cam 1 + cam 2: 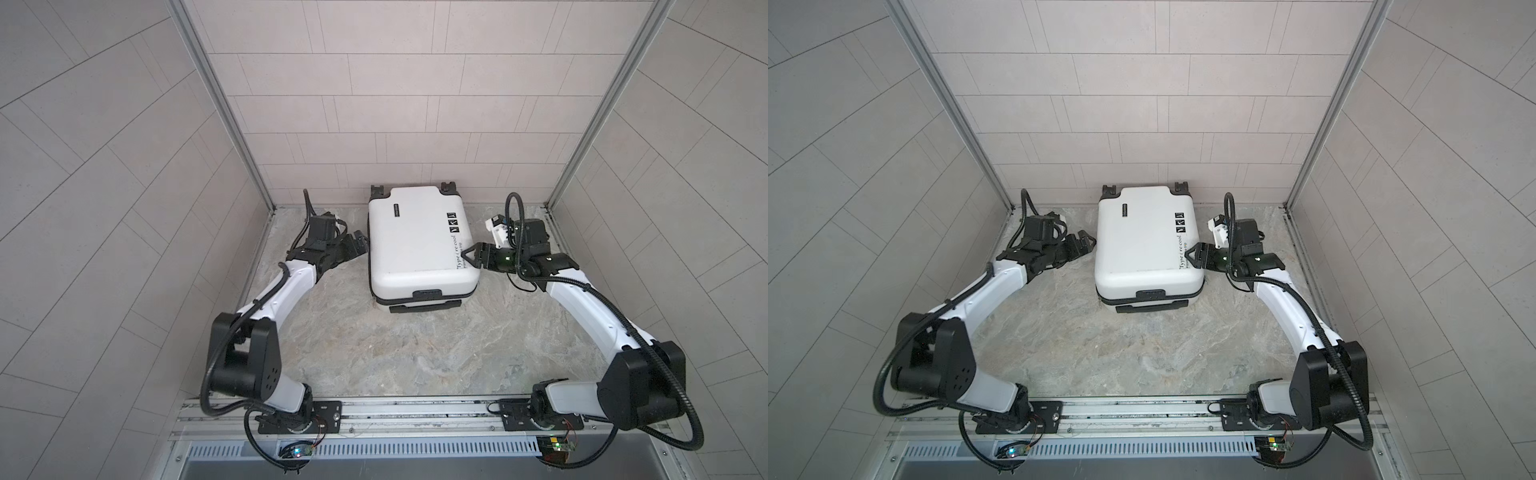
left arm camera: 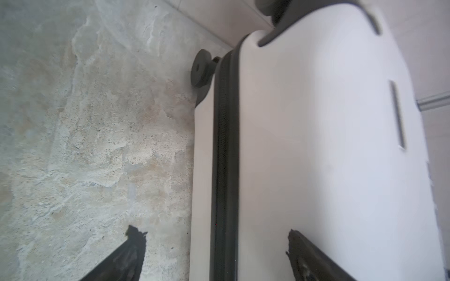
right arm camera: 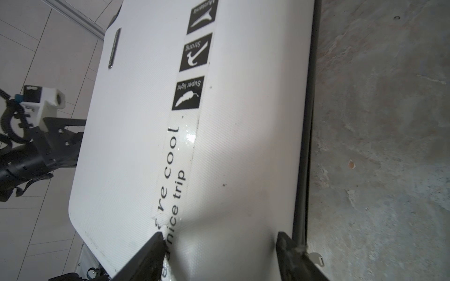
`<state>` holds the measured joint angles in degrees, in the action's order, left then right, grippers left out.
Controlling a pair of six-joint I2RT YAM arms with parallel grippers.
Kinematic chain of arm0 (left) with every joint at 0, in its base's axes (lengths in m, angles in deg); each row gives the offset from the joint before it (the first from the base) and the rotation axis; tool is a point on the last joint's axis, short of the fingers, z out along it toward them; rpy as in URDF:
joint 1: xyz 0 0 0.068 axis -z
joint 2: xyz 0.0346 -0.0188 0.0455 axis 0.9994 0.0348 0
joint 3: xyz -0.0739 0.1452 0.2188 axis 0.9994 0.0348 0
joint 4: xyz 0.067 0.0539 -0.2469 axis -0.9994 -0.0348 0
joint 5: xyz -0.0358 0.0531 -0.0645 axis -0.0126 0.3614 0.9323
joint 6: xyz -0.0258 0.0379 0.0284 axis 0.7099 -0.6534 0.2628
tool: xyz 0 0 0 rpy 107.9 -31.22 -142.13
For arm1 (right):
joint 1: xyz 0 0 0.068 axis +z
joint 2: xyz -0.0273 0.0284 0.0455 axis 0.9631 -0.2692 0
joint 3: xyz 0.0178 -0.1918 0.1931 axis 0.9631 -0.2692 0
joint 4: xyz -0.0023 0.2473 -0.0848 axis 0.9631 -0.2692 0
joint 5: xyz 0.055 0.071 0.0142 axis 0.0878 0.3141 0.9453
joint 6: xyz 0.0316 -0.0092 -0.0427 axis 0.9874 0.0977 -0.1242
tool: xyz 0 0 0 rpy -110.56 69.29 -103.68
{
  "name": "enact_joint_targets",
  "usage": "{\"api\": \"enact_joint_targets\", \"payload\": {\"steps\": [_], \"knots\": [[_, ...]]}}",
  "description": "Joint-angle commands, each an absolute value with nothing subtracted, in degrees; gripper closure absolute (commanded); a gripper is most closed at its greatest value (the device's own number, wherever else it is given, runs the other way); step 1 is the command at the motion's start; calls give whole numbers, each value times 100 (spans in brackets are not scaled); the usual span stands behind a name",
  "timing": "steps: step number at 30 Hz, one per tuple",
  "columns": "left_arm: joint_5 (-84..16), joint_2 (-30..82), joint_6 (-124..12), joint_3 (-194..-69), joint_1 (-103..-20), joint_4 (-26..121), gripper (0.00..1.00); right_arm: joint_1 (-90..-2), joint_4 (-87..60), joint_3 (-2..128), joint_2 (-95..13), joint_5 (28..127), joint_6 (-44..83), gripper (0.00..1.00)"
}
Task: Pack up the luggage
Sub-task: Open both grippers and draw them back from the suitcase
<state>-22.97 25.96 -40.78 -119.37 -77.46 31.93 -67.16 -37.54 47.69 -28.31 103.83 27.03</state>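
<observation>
The luggage (image 1: 419,245) (image 1: 1142,245) is a small white hard-shell suitcase lying flat and closed near the back wall, its black handle toward the front. My left gripper (image 1: 360,243) (image 2: 214,233) is open at its left side; one finger hangs over the table, the other over the white shell (image 2: 316,146), with the black zipper trim between them. My right gripper (image 1: 471,257) (image 3: 219,234) clamps the upper shell's right edge. One fingertip (image 3: 155,239) presses the lettered top (image 3: 146,121), which looks dented there. The other sits at the zipper trim.
The stone-patterned table (image 1: 415,353) stretches in front of the suitcase. Tiled walls close in behind and on both sides. The suitcase's black wheels (image 1: 378,192) almost touch the back wall. A small zipper pull (image 3: 315,259) lies beside the right finger.
</observation>
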Motion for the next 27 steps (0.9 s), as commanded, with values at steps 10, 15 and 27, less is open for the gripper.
{"api": "enact_joint_targets", "payload": {"steps": [10, 15, 27], "knots": [[-3361, -166, -4136, -9005, -6753, 4141, 13, -6927, -4888, 4255, -1402, 9420, 2447, 28], [-4275, -469, -3532, -8282, -6376, 4513, 13, -6911, -4716, 3572, -836, 9478, 2644, 27], [-3998, 924, -3670, -9316, -6334, 4473, 13, -6682, -4787, 2673, -269, 9446, 2642, 25]]}}
